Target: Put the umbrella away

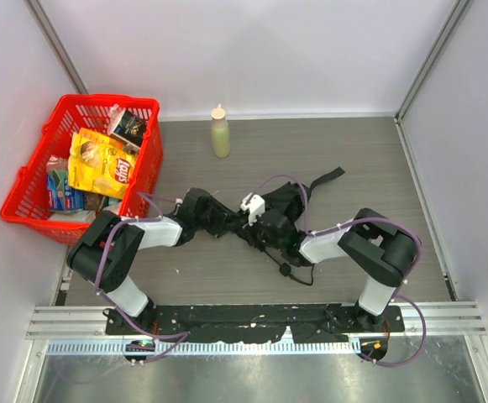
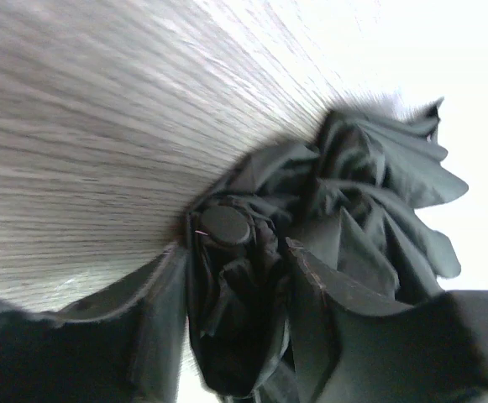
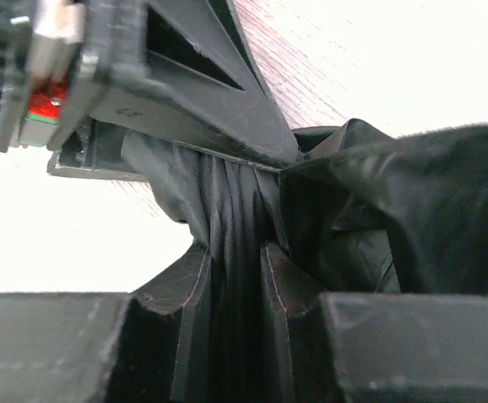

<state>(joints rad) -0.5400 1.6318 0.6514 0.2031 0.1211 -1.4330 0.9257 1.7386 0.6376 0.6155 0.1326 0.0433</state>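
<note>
The black fabric umbrella [image 1: 290, 201] lies collapsed and crumpled on the table's middle, its strap [image 1: 327, 177] trailing to the back right. My left gripper [image 1: 203, 211] is opening around the umbrella's left end. In the left wrist view the fingers [image 2: 311, 290] stand around a bunched fabric tip with a round cap [image 2: 224, 225]. My right gripper [image 1: 264, 228] is shut on the umbrella's folded fabric [image 3: 235, 243], pinched between both fingers [image 3: 281, 281]. The left arm's wrist [image 3: 168, 84] shows just beyond it. The shaft and handle are hidden.
A red basket [image 1: 147, 151] with snack packets stands at the back left. A pale squeeze bottle [image 1: 219, 133] stands upright at the back middle. A black cord [image 1: 292, 273] lies by the right gripper. White walls enclose the table.
</note>
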